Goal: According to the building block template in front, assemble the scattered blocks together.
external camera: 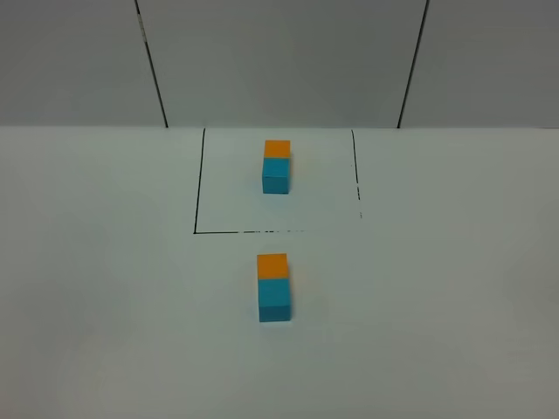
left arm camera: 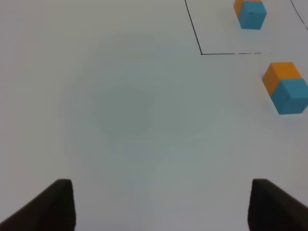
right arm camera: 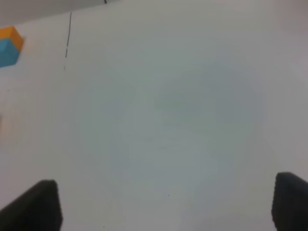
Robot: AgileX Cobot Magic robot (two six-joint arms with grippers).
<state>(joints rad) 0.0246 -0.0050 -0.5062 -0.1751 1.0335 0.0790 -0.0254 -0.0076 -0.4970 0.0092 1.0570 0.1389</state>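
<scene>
- The work surface is a plain white table [external camera: 96,288], matte and evenly lit, filling most of the exterior high view.
- Behind the table stands a pale grey wall [external camera: 279,61] of flat panels, divided by two dark vertical seams.
- A thin black square outline [external camera: 196,183] is drawn on the table near its far edge; its near line and right line are broken in places.
- The building block template [external camera: 276,166] sits inside that outline, nearer its far side: an orange cube touching a cyan-blue cube, orange farther from me.
- The scattered blocks lie outside the outline, just in front of its near line and roughly centred on the table.
- The orange block [external camera: 272,265] and the cyan-blue block [external camera: 274,300] touch face to face, orange on the far side, matching the template's order.
- My left gripper [left arm camera: 161,207] is spread and empty, above bare table; both cube pairs lie ahead of it, well apart from my fingertips [left arm camera: 60,204].
- My right gripper [right arm camera: 166,209] is likewise spread wide and empty over bare table, with one orange-and-cyan pair visible far off; I cannot tell which.
</scene>
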